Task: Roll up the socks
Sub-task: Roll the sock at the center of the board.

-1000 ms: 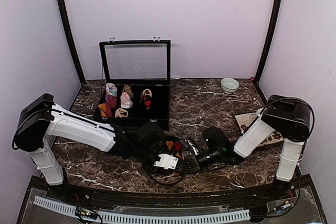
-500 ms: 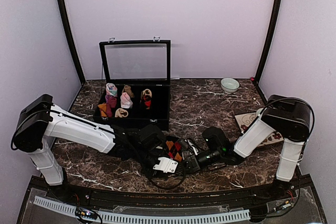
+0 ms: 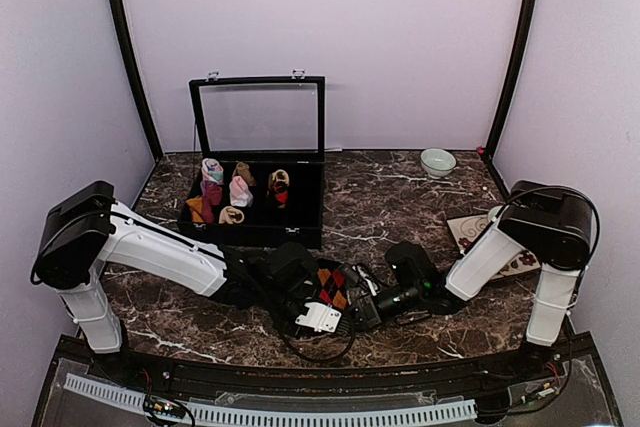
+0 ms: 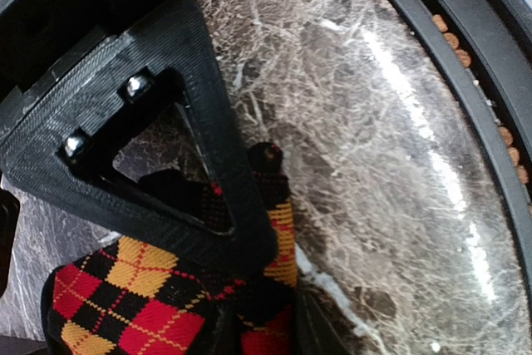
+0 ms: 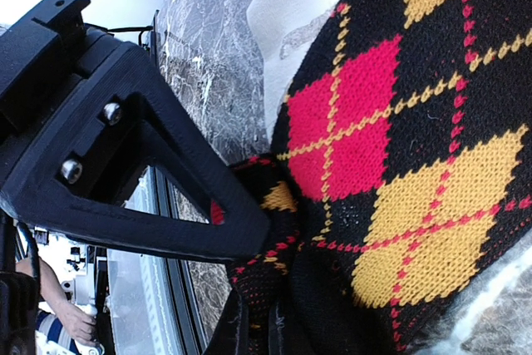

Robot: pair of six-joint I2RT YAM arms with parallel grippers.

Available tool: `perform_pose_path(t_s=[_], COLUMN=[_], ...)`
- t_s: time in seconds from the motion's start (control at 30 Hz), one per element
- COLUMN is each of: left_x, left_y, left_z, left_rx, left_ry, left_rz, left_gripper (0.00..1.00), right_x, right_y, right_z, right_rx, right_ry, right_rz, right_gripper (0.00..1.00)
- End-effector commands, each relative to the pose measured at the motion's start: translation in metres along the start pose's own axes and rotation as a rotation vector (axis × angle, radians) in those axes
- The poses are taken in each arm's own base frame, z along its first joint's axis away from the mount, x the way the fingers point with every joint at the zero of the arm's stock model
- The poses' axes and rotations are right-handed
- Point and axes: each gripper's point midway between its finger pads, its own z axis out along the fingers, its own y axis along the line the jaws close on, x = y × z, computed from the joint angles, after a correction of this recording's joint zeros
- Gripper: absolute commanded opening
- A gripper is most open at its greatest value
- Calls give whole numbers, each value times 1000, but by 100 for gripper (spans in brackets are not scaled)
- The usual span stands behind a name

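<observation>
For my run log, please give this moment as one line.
left gripper: jaws closing on argyle sock | right gripper: jaws shut on same sock | place: marble table

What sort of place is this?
Probably a robot test booth: plain walls close around a marble table, left arm and right arm bolted at its edge, argyle sock between them.

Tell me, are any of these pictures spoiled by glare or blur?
Top external: even, soft light, nothing blown out. Left wrist: a bright glare streak runs across the marble table, otherwise clear. Right wrist: the upper left corner is washed out white, yet the knit of the argyle sock is sharp.
</observation>
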Motion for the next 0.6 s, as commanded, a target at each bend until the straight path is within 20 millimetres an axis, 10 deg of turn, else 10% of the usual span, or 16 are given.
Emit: perform_pose_path(t_s=[0.0,0.23,0.57], left_x=[36,41,41], left_y=[-28,-49,-56], left_z=[17,14,-3], left_rx=[85,228,419], left_ry=[109,107,55], left_rz=[-6,-64,-212], left_gripper=[21,8,5], right_x=[89,80,38], right_y=[-87,-79,-53], right_z=[-21,-30,-68], right_rx=[366,375,426], right_ry=[201,162,-81], right_rz=[287,232,-4], right_gripper=[5,31,31])
